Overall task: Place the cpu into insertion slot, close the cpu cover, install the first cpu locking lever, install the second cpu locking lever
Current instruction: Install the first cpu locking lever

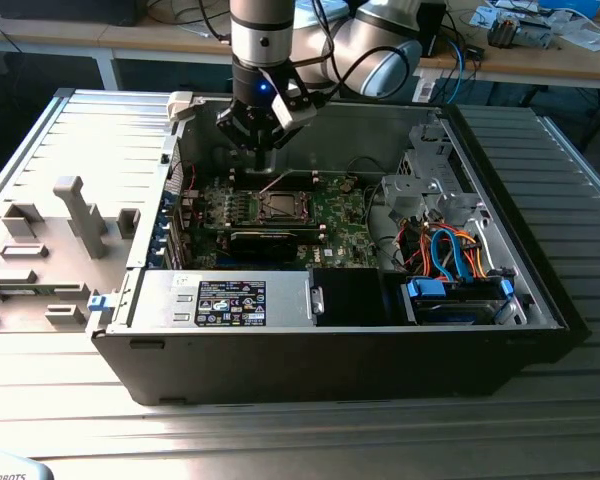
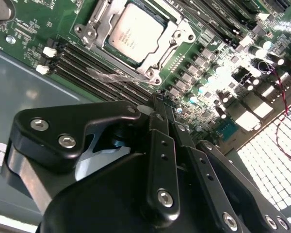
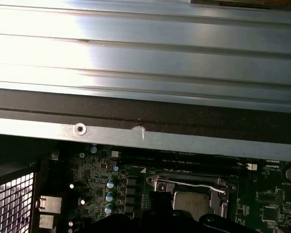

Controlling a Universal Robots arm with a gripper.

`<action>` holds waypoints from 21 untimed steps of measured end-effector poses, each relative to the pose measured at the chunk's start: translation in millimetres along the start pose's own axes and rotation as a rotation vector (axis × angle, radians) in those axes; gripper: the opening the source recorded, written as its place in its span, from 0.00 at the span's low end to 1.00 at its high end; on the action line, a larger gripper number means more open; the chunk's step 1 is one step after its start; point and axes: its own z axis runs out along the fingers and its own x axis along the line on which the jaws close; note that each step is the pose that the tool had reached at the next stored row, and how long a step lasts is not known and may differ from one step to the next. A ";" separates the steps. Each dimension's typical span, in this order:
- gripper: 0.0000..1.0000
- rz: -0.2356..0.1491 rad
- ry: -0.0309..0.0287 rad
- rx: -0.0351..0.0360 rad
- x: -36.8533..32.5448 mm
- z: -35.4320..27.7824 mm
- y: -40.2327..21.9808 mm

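Gripper first, since its black linkage is sitting right up against the lens in the second wrist view: we're seeing the two fingertips pressed together with nothing between them, hanging just above the long black memory slots beside the socket. From the exterior view we're looking at the gripper hovering over the back part of the green motherboard inside the opened computer case, a bit behind the insertion slot.

We're finding the cpu already lying flat in the insertion slot, its pale metal top facing up. The cpu cover is lying down around it, framing the chip through its window. In the first wrist view the cpu is peeking out past a silvery locking lever running along one edge of the socket.
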 end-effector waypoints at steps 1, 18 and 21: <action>0.11 0.000 0.0001 0.0000 -0.9 0.0 -0.1; 0.11 0.021 -0.0645 -0.0060 -2.4 2.9 -0.1; 0.11 0.021 -0.0698 -0.0057 -2.4 3.0 -0.1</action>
